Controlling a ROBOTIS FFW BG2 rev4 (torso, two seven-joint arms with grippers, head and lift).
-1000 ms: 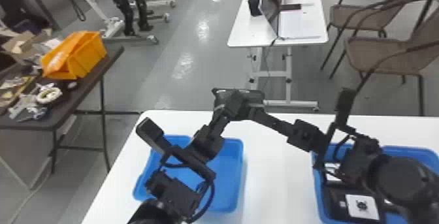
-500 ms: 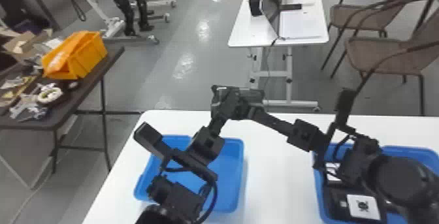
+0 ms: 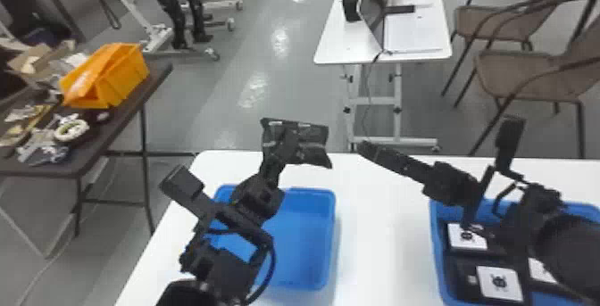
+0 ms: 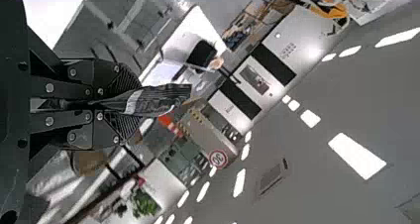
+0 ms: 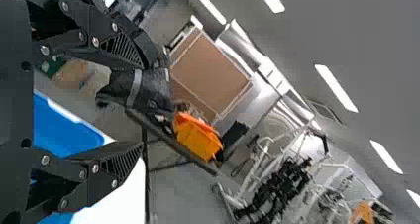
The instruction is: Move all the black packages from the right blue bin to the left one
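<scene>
Left fingers (image 4: 116,79): pressed together on the black package (image 3: 308,138), pinching it by one end; the rest sticks out past their tips. It is up in the air, seen past the far rim of the left bin (image 3: 303,251). My left arm (image 3: 259,198) reaches across over that bin.

Right fingers (image 5: 114,172): spread, nothing between them. Head view has them apart from the package, on its right side.

Right bin (image 3: 439,247): other packages (image 3: 499,283) lie inside, white labels up. My right arm hides part of the load; no count taken.

Reading: a pass from right to left looks done, the drop into the left bin is not. Next should be drawing the package back and turning it downward over the bin.

Hazards, in order of worry. Let go from out here and it would likely land on the tabletop (image 3: 379,238) or beyond its far edge. The wrist has a big turn to make; with one end gripped, the free part may sag, twist or slip. Lowered too close in, it could catch the bin's rim. The open right fingers are near enough to snag it if both arms swing at once; best to take the right ones clear first.
</scene>
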